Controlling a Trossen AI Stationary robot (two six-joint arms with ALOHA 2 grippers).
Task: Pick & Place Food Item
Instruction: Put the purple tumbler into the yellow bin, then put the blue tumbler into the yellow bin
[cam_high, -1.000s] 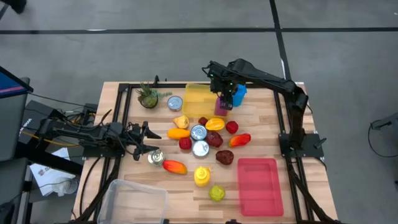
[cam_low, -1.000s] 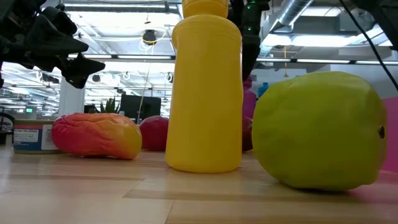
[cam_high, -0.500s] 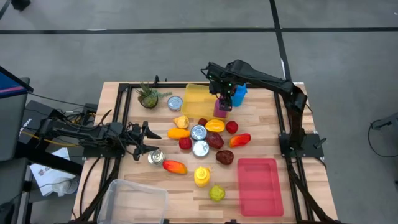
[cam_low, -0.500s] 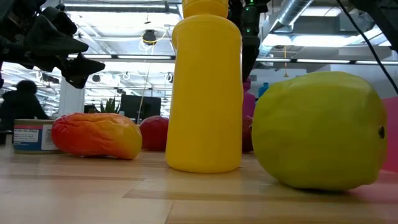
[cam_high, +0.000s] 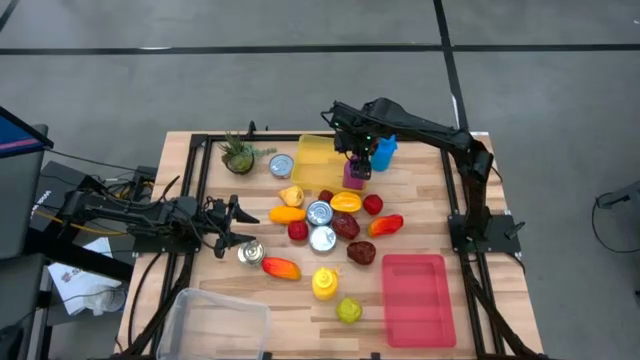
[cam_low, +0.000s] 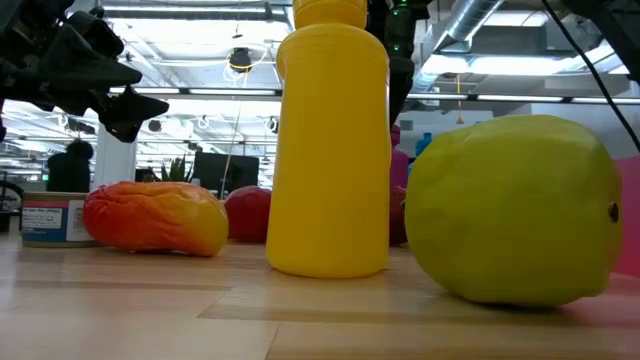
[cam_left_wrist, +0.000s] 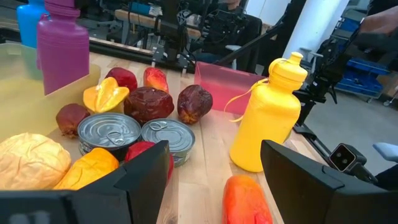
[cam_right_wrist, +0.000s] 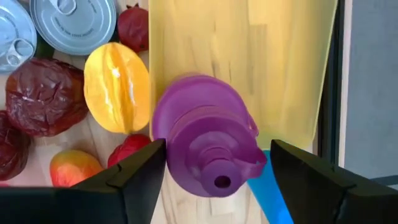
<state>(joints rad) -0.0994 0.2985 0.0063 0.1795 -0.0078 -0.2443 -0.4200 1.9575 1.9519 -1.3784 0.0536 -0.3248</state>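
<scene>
Purple bottle (cam_right_wrist: 205, 140) stands upright inside your yellow tray (cam_high: 318, 160), at its front right corner; right gripper (cam_high: 357, 150) hovers overhead, jaws wide, gripping nothing; left gripper (cam_high: 232, 226) waits, jaws apart.

**Left wrist: food cluster ahead, fingers apart**

Left gripper (cam_left_wrist: 214, 171) fingers spread, nothing between them. Yellow bottle (cam_left_wrist: 266, 116) upright, red-orange fruit (cam_left_wrist: 247, 199) near its base. Two tin cans (cam_left_wrist: 140, 132) side by side, dark red fruits (cam_left_wrist: 148, 104) behind, orange slice (cam_left_wrist: 106, 98) beside them. Purple bottle (cam_left_wrist: 62, 53) stands at yellow tray (cam_left_wrist: 18, 93) edge. Pink tray (cam_left_wrist: 225, 78) farther back.
</scene>
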